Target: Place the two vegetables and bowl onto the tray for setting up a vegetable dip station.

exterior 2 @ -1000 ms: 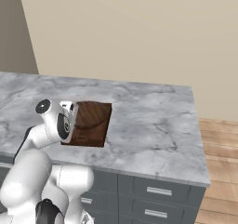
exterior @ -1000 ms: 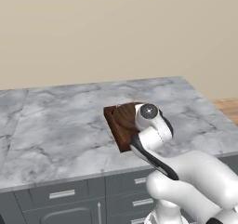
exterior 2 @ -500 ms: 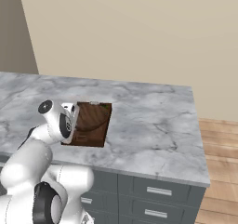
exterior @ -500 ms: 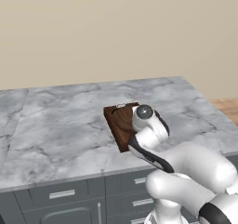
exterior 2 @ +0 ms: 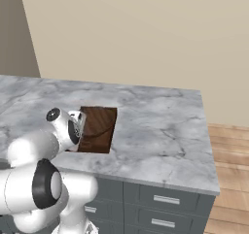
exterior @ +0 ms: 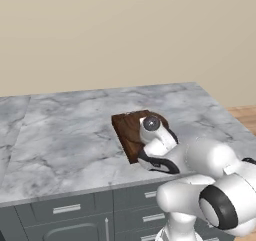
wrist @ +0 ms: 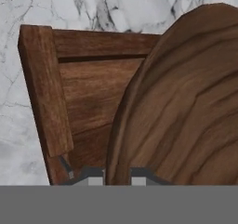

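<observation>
Left base view: wooden tray (exterior: 126, 130) on the marble counter (exterior: 65, 135), arm wrist over its near end, hiding what's inside. Right base view: tray (exterior 2: 99, 128) shows a curved bowl rim inside. Hand view: tool (wrist: 117, 177) pinched on the rim of the wooden bowl (wrist: 186, 107), which sits over the tray (wrist: 88, 93). Bowl looks nearly placed, release pending. Can't see either vegetable, so their status is unknown.

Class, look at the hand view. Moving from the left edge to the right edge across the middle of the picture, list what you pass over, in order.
Marble counter → raised rim of the tray → tray floor → bowl, its rim between the shut gripper fingertips.
</observation>
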You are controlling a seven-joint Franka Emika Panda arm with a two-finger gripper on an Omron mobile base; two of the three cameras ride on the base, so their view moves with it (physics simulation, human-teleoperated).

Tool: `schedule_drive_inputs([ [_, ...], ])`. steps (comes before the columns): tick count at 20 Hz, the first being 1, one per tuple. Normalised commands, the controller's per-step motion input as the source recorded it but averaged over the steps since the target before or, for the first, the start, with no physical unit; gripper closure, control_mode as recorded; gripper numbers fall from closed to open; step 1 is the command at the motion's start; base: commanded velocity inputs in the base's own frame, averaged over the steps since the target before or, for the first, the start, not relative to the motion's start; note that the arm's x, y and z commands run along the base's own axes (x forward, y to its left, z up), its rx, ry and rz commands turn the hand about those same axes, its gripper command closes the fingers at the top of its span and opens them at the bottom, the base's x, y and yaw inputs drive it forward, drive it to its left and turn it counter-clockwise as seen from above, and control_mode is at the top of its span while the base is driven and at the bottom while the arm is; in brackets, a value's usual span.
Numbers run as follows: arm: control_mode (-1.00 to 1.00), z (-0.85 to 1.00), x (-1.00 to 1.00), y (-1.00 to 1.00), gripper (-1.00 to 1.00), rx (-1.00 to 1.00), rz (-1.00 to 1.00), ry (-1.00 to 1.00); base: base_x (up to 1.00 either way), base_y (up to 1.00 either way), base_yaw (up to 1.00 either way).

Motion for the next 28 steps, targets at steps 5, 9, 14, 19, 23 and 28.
schedule_drive_inputs([
  [5,-1.0,-0.06,0.03,-0.03,1.0,0.0,0.0,0.0,0.0,0.0,0.0],
  [9,-1.0,0.0,0.0,0.0,-1.0,0.0,0.0,0.0,0.0,0.0,0.0],
  [14,-1.0,0.0,0.0,0.0,-1.0,0.0,0.0,0.0,0.0,0.0,0.0],
  [19,-1.0,0.16,-0.04,-0.01,-1.0,0.0,0.0,-0.02,0.0,0.0,0.0],
  [23,-1.0,0.36,-0.23,-0.14,-1.0,0.0,0.0,-0.03,0.0,0.0,0.0],
  [28,-1.0,0.39,-0.37,-0.3,-1.0,0.0,-0.01,-0.01,0.0,0.0,0.0],
])
